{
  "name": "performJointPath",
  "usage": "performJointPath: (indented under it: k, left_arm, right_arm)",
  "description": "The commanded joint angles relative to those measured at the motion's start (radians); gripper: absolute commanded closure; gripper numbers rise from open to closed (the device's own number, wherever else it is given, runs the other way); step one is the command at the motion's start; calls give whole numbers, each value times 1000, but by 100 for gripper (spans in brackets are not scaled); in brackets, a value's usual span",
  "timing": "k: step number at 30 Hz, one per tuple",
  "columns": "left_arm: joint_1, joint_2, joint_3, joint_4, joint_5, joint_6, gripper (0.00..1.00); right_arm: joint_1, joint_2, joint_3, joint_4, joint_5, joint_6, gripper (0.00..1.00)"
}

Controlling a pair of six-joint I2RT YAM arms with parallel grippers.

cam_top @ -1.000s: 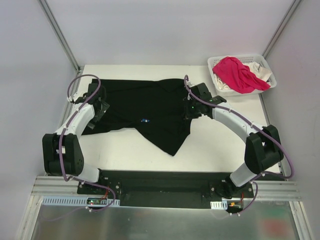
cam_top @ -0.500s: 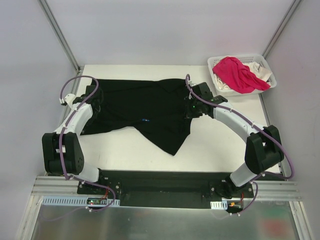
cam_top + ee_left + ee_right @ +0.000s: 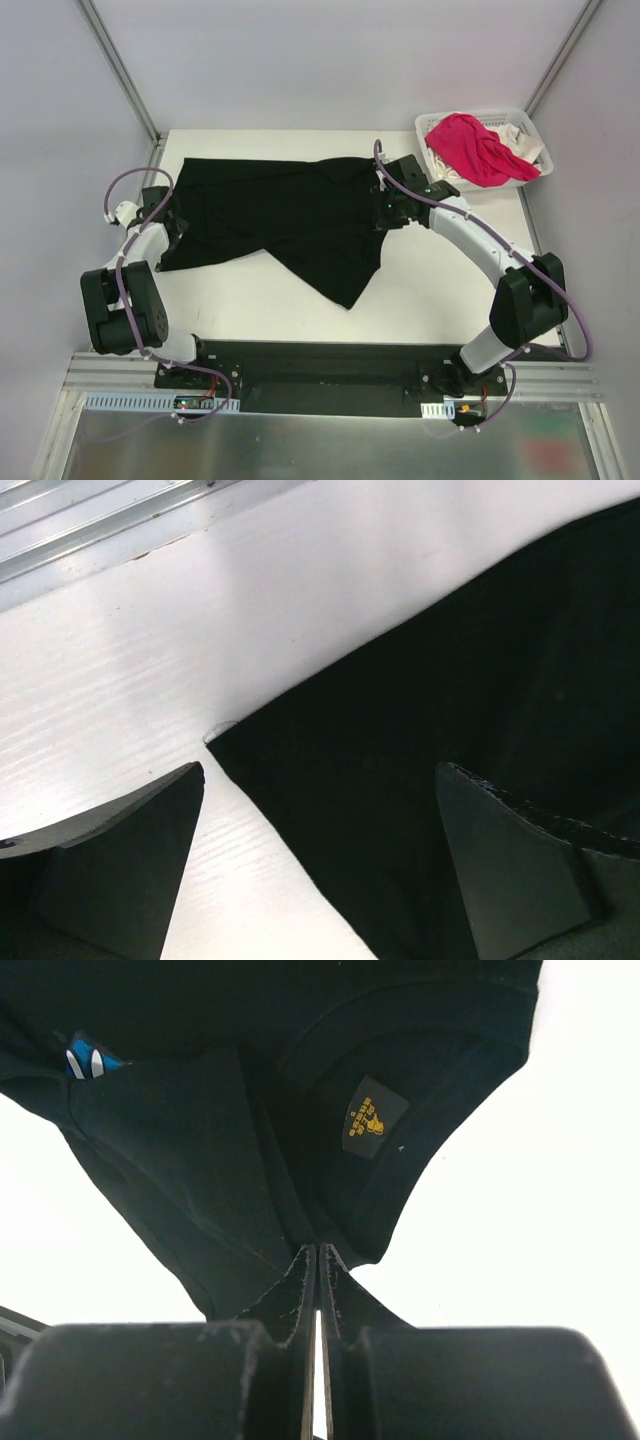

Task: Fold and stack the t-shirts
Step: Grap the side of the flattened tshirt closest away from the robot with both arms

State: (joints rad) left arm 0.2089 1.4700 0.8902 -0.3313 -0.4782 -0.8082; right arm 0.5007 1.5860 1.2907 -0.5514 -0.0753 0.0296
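Item 1, black t-shirt (image 3: 290, 215): plain black, with a yellow-on-black neck label (image 3: 368, 1118) and a blue-and-white print fragment (image 3: 85, 1060).
Item 2, pink t-shirt (image 3: 475, 148): bright pink.
Item 3, white t-shirt (image 3: 524, 140): white.
Also noted: basket (image 3: 447, 180), white lattice; table (image 3: 430, 280), white.

The black shirt (image 3: 280, 215) lies spread and rumpled, one flap trailing nearward. Its collar edge, yellow label showing, is pinched in the right tool (image 3: 318, 1250), and its left corner lies below the spread left tool (image 3: 320, 770). The pink shirt (image 3: 475, 148) is heaped over the white shirt (image 3: 520, 140), beyond and right of the right tool.
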Motion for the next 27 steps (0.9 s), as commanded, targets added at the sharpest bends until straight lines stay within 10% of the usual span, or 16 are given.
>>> performJointPath:
  k: [1,27]
  left_arm:
    - [59,-91,-65,116,84,3,1]
    - [84,-112,-132,-9,36,-26,10]
  right_arm:
    - [-7,-24,79,-88,62,-17,99]
    - [1,25,177,-116,45,-19,99]
